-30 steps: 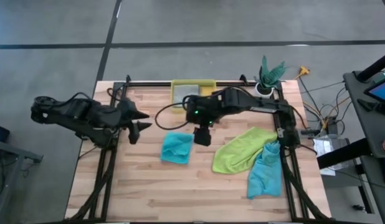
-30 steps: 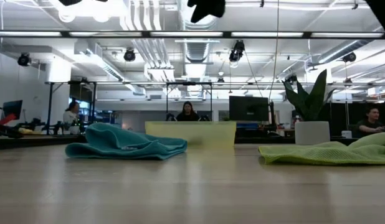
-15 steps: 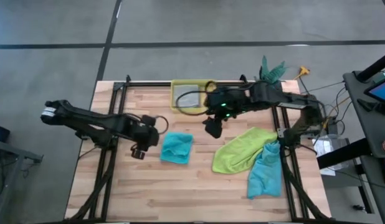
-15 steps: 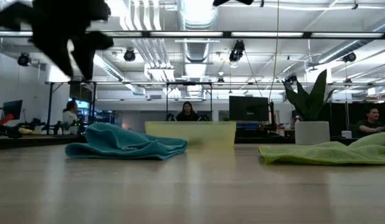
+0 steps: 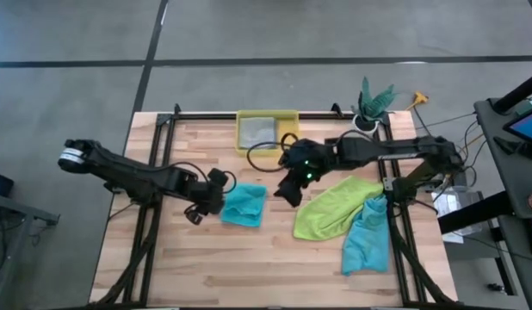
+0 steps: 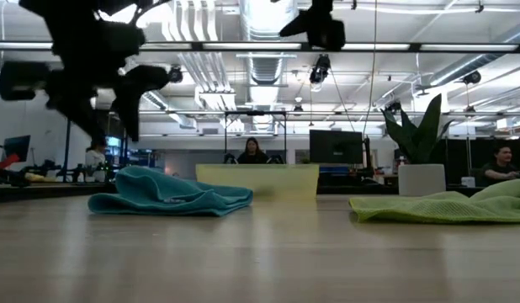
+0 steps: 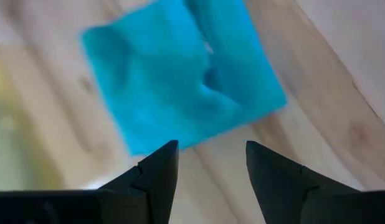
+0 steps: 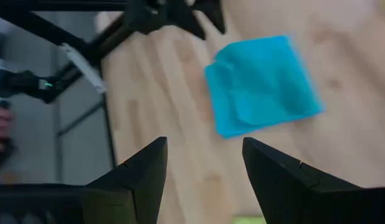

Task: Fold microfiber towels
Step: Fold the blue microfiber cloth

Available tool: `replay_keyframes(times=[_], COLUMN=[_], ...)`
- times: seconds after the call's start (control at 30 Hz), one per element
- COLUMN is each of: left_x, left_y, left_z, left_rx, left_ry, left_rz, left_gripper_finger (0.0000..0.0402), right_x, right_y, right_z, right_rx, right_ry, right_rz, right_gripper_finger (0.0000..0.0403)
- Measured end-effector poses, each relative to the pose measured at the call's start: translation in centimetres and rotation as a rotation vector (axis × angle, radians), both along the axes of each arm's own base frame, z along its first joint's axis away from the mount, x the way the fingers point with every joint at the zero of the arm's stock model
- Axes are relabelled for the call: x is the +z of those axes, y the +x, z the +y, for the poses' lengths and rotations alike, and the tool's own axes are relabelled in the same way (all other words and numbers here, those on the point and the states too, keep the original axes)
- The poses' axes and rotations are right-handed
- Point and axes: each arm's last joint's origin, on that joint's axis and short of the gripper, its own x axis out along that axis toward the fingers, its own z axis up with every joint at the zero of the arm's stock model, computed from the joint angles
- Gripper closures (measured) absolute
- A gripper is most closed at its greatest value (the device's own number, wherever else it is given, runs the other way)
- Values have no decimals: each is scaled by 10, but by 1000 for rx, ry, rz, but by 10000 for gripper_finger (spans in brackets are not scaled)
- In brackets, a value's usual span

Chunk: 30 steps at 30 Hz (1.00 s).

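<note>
Task partly done, judging by the layout. One teal towel (image 5: 245,205) lying mid-tabletop, roughly squared and doubled over, though rumpled in the low view; reads as folded or close to it. Still to fold: lime green towel (image 5: 333,205), spread loose to the right, and second teal towel (image 5: 367,236), crumpled at the right edge and partly overlapping the green one. Something pale resting inside the yellow bin (image 5: 267,116) at the far edge; possibly a grey cloth, cannot tell.

Count: two teal towels, one green, one bin, one potted plant (image 5: 372,106).

Left hand (image 7: 210,165) open and empty, hovering just beside the folded teal towel. Right hand (image 8: 202,163) open and empty too, above the tabletop (image 5: 206,267) between that towel and the green one.
</note>
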Motion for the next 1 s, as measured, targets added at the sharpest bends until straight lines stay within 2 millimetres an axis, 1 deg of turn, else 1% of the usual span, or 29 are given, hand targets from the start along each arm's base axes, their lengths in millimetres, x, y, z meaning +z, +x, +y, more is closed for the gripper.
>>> replay_keyframes(times=[0.1, 0.27, 0.33, 0.4, 0.53, 0.7, 0.9, 1.0], left_x=[-15, -22, -30, -37, -43, -38, -45, -45], left_y=[-7, -1, -1, -1, 2, 14, 17, 18], left_z=[-1, -2, -2, -2, -2, -3, -4, -4], left_rx=[-45, -92, -134, -166, -191, -162, -164, -163], left_ry=[11, 30, 55, 82, 113, 147, 150, 149], left_rz=[42, -73, -69, -45, -39, -146, -124, -124], left_gripper_finger=[228, 228, 228, 228, 228, 228, 228, 228], right_x=[-17, -39, -43, -45, -44, -39, -37, -37], right_y=[6, 9, 8, 8, 7, 9, 9, 9], right_z=[2, 5, 5, 6, 8, 9, 9, 9], right_rx=[-40, -92, -107, -116, -121, -137, -141, -140], right_ry=[79, 153, 171, 184, 194, 186, 184, 184], right_rz=[-33, -51, -40, -32, -28, -50, -54, -53], right_gripper_finger=[198, 198, 198, 198, 198, 198, 198, 198])
